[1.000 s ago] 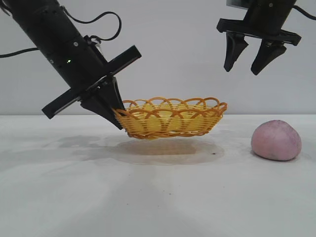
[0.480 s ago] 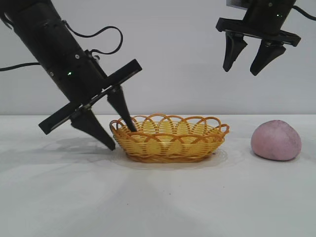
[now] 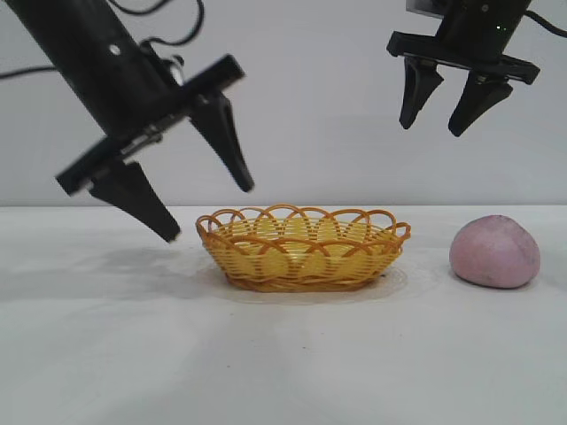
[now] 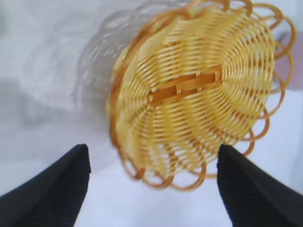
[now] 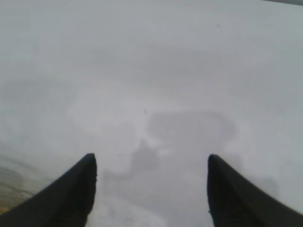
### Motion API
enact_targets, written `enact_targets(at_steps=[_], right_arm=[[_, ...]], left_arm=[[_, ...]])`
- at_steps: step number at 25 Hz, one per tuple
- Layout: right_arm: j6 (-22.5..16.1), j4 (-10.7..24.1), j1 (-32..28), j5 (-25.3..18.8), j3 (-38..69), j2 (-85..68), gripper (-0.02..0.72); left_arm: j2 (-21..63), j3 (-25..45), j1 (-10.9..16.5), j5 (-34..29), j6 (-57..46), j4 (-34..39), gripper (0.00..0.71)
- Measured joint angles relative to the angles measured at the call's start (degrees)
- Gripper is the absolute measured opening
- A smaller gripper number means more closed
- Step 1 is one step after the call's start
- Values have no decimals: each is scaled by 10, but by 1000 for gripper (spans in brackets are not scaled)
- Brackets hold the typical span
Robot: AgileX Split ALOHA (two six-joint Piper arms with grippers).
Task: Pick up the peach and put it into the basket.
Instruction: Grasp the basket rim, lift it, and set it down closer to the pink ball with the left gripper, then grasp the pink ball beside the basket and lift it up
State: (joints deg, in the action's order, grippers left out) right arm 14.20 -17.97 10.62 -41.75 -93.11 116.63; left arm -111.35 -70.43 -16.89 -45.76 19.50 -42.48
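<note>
The pink-mauve peach (image 3: 494,251) lies on the white table at the right. The yellow-orange wicker basket (image 3: 303,247) stands empty on the table in the middle; it also shows in the left wrist view (image 4: 194,90). My left gripper (image 3: 205,212) is open and empty, raised just above and left of the basket's left rim; in its own view it (image 4: 152,158) hangs over that rim. My right gripper (image 3: 435,120) is open and empty, high above the table between basket and peach; in its own view it (image 5: 151,163) sees only bare table.
The white table (image 3: 283,354) runs across the whole view, with a plain grey wall behind it. Nothing else lies on it.
The left gripper held the basket off the table by its left rim, set it down, opened, and has now risen clear of it. The right gripper and the peach have not moved.
</note>
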Motion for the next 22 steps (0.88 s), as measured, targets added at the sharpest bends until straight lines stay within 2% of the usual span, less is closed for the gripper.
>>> enact_targets(at_steps=[3, 9, 16, 19, 22], right_arm=[[0, -1, 0, -1, 0, 0, 426], [0, -3, 0, -1, 0, 0, 426], [0, -4, 0, -5, 0, 0, 426], [0, -4, 0, -9, 0, 0, 426], [0, -5, 0, -10, 0, 0, 426]], left_arm=[[23, 0, 16, -38, -13, 92, 515], [45, 0, 24, -109, -25, 259, 515], [45, 0, 26, -194, -148, 495, 515], [48, 0, 45, -214, -153, 523, 515], [66, 5, 89, -218, -140, 503, 515]])
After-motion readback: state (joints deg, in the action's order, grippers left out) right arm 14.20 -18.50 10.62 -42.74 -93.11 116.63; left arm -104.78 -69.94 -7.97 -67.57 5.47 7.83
